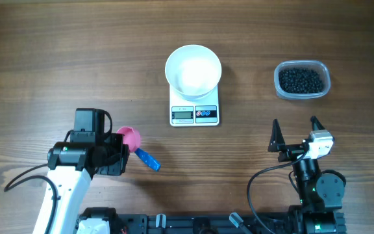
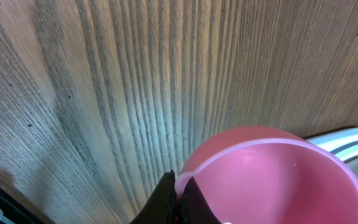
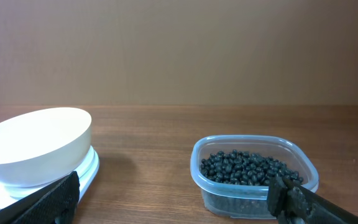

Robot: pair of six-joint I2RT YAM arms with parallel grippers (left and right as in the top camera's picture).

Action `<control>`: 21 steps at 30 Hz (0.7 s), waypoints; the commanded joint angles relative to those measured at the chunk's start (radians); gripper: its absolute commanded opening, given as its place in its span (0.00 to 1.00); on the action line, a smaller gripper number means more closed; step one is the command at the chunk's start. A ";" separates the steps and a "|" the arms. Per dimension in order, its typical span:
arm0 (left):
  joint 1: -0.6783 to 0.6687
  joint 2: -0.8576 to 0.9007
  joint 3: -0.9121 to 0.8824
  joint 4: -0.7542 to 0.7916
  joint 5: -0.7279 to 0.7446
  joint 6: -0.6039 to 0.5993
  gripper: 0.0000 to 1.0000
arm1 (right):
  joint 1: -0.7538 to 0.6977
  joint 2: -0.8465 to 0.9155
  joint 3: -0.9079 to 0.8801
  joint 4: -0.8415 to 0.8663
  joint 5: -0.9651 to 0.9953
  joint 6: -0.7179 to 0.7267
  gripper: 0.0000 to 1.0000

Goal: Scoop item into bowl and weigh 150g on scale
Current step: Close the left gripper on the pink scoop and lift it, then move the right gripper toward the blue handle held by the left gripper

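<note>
The white bowl (image 1: pixel 193 68) stands empty on the scale (image 1: pixel 195 114) at the table's middle; both also show at the left of the right wrist view, bowl (image 3: pixel 36 143) over scale (image 3: pixel 91 169). The item, small black beads (image 1: pixel 300 79), fills a clear plastic tub (image 3: pixel 229 194) at the right, with the beads (image 3: pixel 247 168) heaped inside. My left gripper (image 1: pixel 123 145) is shut on the rim of an empty pink scoop (image 1: pixel 130 136) with a blue handle (image 1: pixel 149 159); its fingers (image 2: pixel 163 199) pinch the pink rim (image 2: pixel 260 146). My right gripper (image 1: pixel 295 133) is open, short of the tub, holding nothing.
Bare wooden tabletop (image 1: pixel 57 58) lies on all sides of the scale and tub. The arm bases and cables (image 1: pixel 265 188) sit along the near edge.
</note>
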 commanded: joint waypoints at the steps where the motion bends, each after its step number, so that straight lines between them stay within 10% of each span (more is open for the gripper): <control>1: 0.005 -0.013 0.003 -0.003 -0.017 -0.019 0.04 | 0.006 -0.011 -0.001 0.003 0.010 -0.012 1.00; 18: 0.005 -0.013 0.003 -0.012 -0.016 -0.019 0.04 | 0.006 -0.011 -0.001 0.003 0.008 -0.003 1.00; 21: 0.005 -0.013 0.003 -0.013 -0.012 -0.020 0.04 | 0.006 -0.011 -0.001 0.004 -0.018 0.214 1.00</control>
